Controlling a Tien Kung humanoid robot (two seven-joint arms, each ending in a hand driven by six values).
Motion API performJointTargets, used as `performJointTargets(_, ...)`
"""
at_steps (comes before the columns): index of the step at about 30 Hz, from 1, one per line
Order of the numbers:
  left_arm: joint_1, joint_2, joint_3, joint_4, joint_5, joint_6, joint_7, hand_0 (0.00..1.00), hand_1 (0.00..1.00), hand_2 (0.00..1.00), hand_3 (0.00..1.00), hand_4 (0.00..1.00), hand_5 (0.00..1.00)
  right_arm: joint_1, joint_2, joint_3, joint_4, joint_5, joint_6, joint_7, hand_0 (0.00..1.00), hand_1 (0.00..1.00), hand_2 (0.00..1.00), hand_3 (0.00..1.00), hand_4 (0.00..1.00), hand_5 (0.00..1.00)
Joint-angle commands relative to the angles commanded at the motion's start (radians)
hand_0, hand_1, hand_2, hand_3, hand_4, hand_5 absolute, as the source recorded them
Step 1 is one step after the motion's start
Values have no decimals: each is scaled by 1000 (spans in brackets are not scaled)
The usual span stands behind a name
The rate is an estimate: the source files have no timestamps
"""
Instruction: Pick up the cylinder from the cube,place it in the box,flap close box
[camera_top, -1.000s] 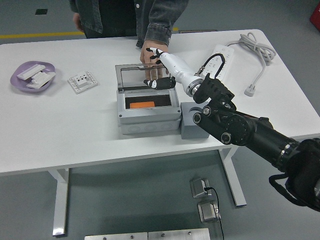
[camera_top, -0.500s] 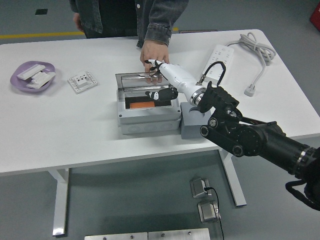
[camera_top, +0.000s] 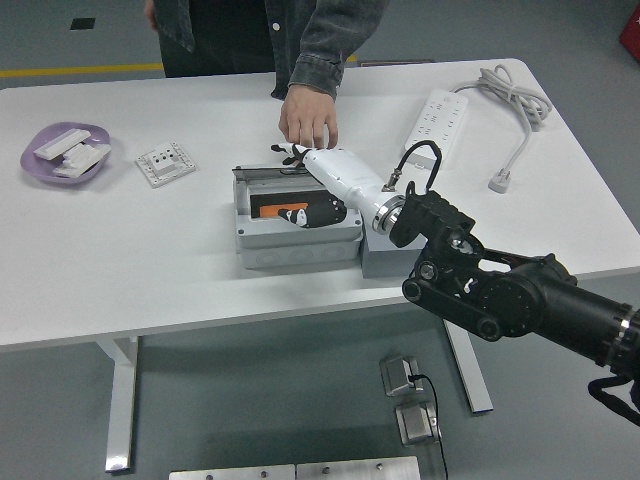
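The grey box (camera_top: 298, 238) stands mid-table with its clear lid (camera_top: 262, 185) only partly lowered, still tilted up. The orange cylinder (camera_top: 270, 211) lies inside and shows through the open top. My right hand (camera_top: 312, 188), white with black fingertips, is open around the tilted lid and holds nothing. The grey cube (camera_top: 383, 260) stands against the box's right side, partly hidden by my right arm. A person's hand (camera_top: 308, 116) rests at the box's far edge. My left arm is out of view.
A purple dish (camera_top: 58, 152) with white parts and a white socket plate (camera_top: 165, 163) lie at the far left. A white power strip (camera_top: 438, 113) with its cable (camera_top: 517, 108) lies at the far right.
The clear lid has swung down from raised to only partly lowered. My right hand has moved down and left with it. The person's hand has stayed at the box's far edge.
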Motion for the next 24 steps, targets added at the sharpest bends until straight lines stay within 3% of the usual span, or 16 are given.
performJointTargets(13,13,4,-7,0,-10,11,8,634,680,679,774,645,844,-64,-11,44,66,-89,73,-112,729,719,808,971,793,341)
performJointTargets(20,16,5,-9,0,-13,13,8,634,679,680,774,645,843,-123,-42,172,99,-151,90,-138,730,714,808,980,787,353)
performJointTargets(24,27,2,0,0,-32,15,7,634,679,680,774,645,843,-201,-76,283,174,-210,101,-156,730,714,811,978,787,366)
